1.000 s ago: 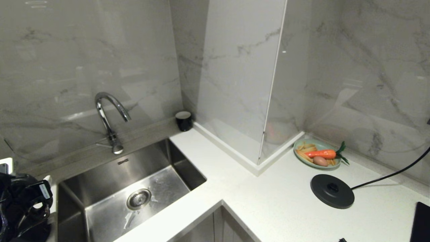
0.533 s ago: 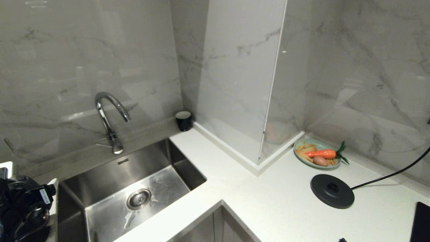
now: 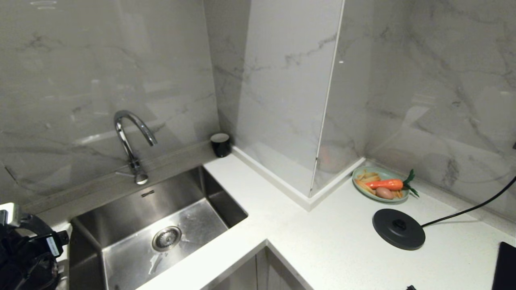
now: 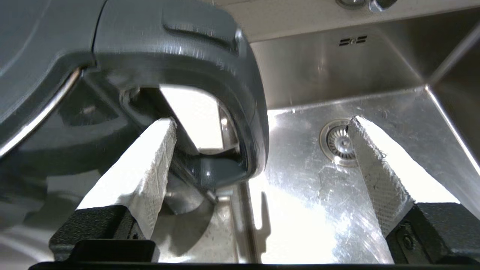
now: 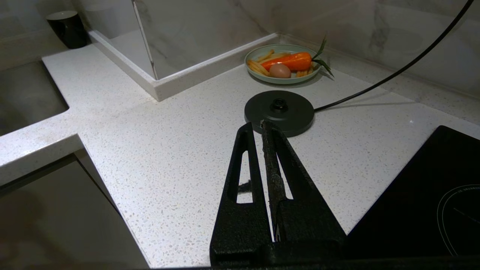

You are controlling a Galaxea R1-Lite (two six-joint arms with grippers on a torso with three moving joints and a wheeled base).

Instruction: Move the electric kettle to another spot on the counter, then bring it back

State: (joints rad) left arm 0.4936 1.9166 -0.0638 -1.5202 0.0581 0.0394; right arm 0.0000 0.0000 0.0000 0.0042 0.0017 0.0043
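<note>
At the lower left corner of the head view, the left gripper [image 4: 262,123] stood released, its two pale fingers [image 4: 150,165] spread wide on either side of the loop handle of the electric kettle [image 4: 157,63], which the left wrist view showed filling the upper left of the frame. One finger lay just beside the inner curve of the handle; whether it touched could not be told. The other finger hung apart from the handle over the steel sink [image 3: 133,219], near the drain [image 4: 335,142]. The kettle stood at the sink's left edge, largely hidden behind the arm in the head view. Across the white speckled counter [image 3: 322,241], at the right of the frame, the round black base [image 3: 398,228] sat bare with its cord trailing right, just in front of a green plate [image 3: 381,174] holding a carrot. The right gripper [image 5: 262,125] hovered clenched above the counter, its tips pointing toward the base.
</note>
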